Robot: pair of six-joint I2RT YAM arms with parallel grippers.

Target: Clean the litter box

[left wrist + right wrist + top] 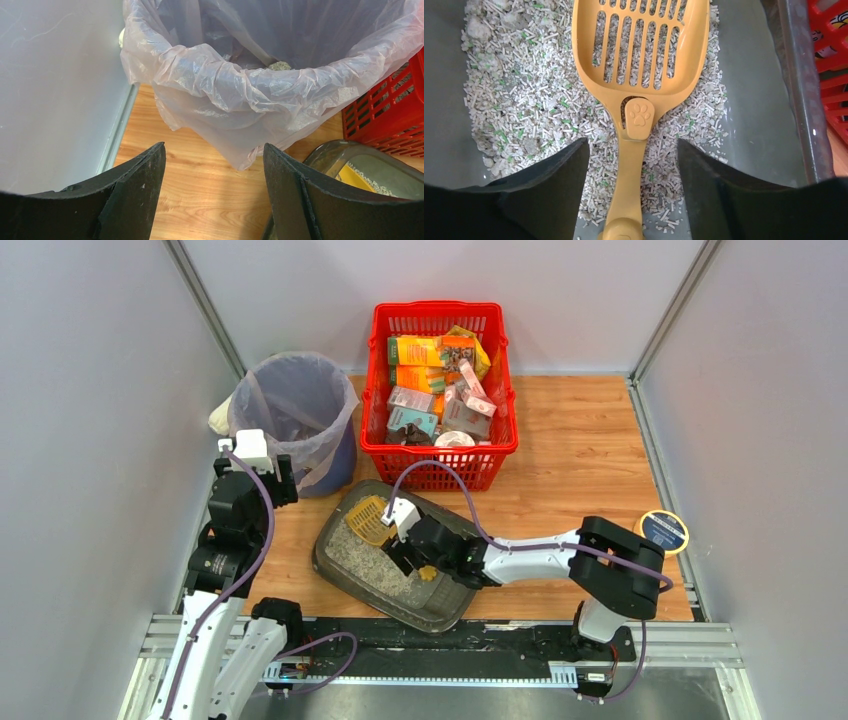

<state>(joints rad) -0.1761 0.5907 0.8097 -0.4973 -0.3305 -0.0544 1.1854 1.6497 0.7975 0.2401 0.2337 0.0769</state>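
The litter box point(335, 562) is a dark grey tray of pale pellet litter point(524, 105), lying askew at the table's near middle. A yellow slotted scoop point(367, 519) lies flat on the litter, its handle point(630, 170) pointing at the right wrist camera. My right gripper point(405, 548) hovers low over the tray and is open. Its fingers point(559, 175) straddle the handle with a gap on each side. My left gripper point(282, 476) is open and holds nothing. It stands over bare wood just in front of the bag-lined bin point(260, 85). The tray's corner point(350, 152) shows at that view's right.
The round bin point(296, 410) stands at the back left beside the wall. A red mesh basket point(381, 452) full of packets sits behind the tray, touching its far rim. A round yellow-rimmed tin point(663, 531) lies at the right edge, behind the right arm's elbow.
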